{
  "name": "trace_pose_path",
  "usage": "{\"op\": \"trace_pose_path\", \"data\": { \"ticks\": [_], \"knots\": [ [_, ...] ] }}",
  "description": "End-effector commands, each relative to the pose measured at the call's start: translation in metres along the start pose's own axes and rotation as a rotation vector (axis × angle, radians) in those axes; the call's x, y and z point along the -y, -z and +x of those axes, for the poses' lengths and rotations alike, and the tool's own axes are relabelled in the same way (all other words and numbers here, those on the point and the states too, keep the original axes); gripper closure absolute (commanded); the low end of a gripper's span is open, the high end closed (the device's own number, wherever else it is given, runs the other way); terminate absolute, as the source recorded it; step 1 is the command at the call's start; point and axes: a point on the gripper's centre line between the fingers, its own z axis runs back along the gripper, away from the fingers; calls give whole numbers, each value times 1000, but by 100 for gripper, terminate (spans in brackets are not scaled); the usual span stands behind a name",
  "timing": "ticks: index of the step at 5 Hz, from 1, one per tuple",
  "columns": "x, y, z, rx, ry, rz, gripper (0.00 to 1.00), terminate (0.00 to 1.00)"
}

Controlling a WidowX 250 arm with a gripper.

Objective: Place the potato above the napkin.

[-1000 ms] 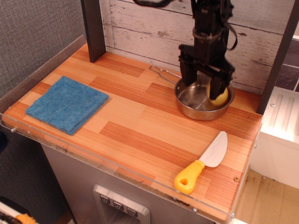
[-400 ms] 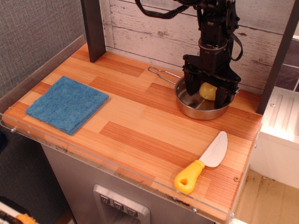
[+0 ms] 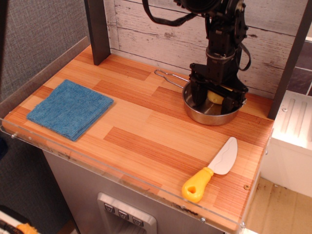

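The yellowish potato (image 3: 215,96) lies in the steel pan (image 3: 208,119) at the back right of the wooden table. My black gripper (image 3: 216,104) is lowered into the pan with its jaws set wide, one finger (image 3: 194,96) on each side of the potato, which shows between them. I see no squeeze on it. The blue napkin (image 3: 70,108) lies flat at the front left of the table, far from the gripper.
A toy knife (image 3: 210,170) with a yellow handle lies at the front right. The pan's wire handle (image 3: 170,76) points left. A dark post (image 3: 98,30) stands at the back left, with a white plank wall behind.
The gripper has come down into the pan and shifted slightly left, so that its fingers now straddle the potato. The potato has stayed in the pan.
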Motion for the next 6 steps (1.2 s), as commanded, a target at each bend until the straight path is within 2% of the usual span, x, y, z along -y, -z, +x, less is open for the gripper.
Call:
{"op": "trace_pose_path", "data": {
  "ticks": [1,4,5,6],
  "knots": [
    [-8,-10,17,51,2,3,0,0],
    [-9,-21,39,101,46,5,0,0],
    [-11,-26,32,122,25,-2,100,0],
    [-14,-38,29,145,16,2,100,0]
  ]
}}
